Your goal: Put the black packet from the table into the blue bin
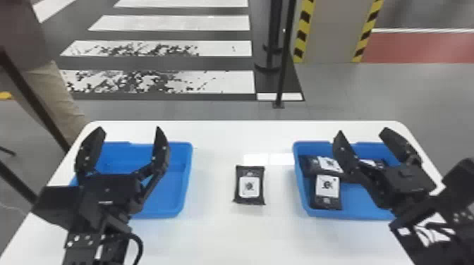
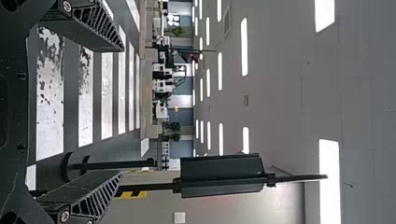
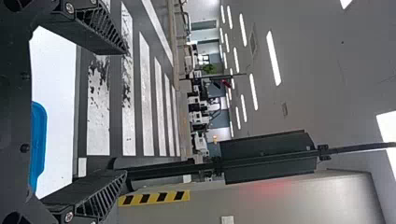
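Note:
The black packet (image 1: 249,185) with a white label lies flat on the white table, between two blue bins. In the left bin (image 1: 176,192) no packet can be seen; several black packets lie in the right bin (image 1: 352,214). My left gripper (image 1: 128,130) is open above the left bin, its fingers apart with nothing between them. Over the right bin stands my right gripper (image 1: 361,132), also open and holding nothing. The wrist views show the left gripper (image 2: 122,111) and the right gripper (image 3: 126,112) with wide gaps between their fingers.
The white table (image 1: 218,232) has a far edge with rounded corners. Beyond it a dark post (image 1: 282,70) rises from the floor. A person's leg (image 1: 56,95) is past the table's left side. The blue bin's rim (image 3: 39,144) shows in the right wrist view.

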Controlling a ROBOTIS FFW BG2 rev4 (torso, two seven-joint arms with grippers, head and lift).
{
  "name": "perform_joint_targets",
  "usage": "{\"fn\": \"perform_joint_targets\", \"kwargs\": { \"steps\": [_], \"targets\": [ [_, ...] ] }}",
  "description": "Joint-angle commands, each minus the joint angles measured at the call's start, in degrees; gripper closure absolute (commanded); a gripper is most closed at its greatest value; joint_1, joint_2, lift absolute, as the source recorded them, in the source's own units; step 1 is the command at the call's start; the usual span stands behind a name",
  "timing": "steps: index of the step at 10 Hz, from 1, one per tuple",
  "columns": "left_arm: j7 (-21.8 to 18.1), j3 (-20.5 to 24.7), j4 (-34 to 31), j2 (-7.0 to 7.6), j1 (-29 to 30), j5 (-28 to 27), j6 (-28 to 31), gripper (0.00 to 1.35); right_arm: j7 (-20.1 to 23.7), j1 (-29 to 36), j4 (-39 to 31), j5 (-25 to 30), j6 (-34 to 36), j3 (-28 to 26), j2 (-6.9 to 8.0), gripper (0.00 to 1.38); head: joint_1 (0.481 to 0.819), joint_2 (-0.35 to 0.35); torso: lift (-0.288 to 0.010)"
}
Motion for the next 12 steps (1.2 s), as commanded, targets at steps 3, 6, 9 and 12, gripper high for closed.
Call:
{"fn": "perform_joint_targets", "kwargs": {
  "steps": [3,6,9,12],
  "targets": [
    [0.00,0.12,0.00,-0.05,0.14,0.00,-0.19,0.09,0.00,0.04,-0.24,-0.06,0.77,0.00,0.00,0.10,0.695,0.023,-0.110],
    [0.00,0.23,0.00,-0.05,0.14,0.00,-0.33,0.09,0.00,0.04,-0.24,-0.06,1.05,0.00,0.00,0.10,0.695,0.025,-0.110],
    [0.00,0.35,0.00,-0.05,0.14,0.00,-0.47,0.09,0.09,-3.20,-4.46,2.34,12.58,4.11,-1.32,0.09,0.695,0.032,-0.110],
    [0.00,0.12,0.00,0.12,0.14,0.11,-0.33,0.09,0.09,-13.18,0.88,2.79,25.38,11.43,-2.20,0.09,0.695,0.113,-0.110]
  ]
}}
